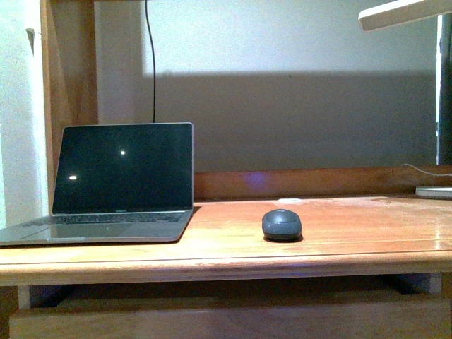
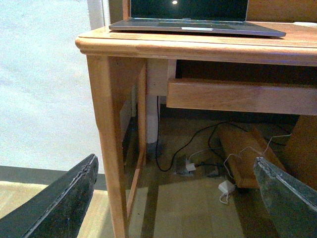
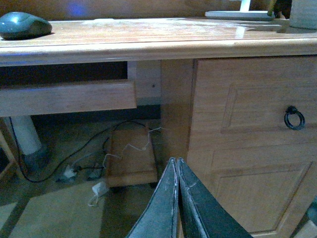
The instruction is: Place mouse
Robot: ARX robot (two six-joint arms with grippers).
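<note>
The dark grey mouse (image 1: 282,224) rests on the wooden desk (image 1: 339,244), right of the open laptop (image 1: 113,183). The right wrist view catches the mouse (image 3: 24,26) on the desktop, well above my right gripper. Neither arm shows in the front view. My left gripper (image 2: 176,166) is open with nothing between its dark fingers (image 2: 69,198), held low in front of the desk's leg (image 2: 111,144), below the laptop (image 2: 198,22). My right gripper (image 3: 177,161) is shut and empty, low before the desk's drawer unit (image 3: 247,134).
A white flat device (image 1: 433,191) with a cable lies at the desk's far right. A pull-out shelf (image 2: 237,96) hangs under the desktop. Cables and white adapters (image 2: 225,188) lie on the floor beneath. The drawer front carries a ring handle (image 3: 294,118).
</note>
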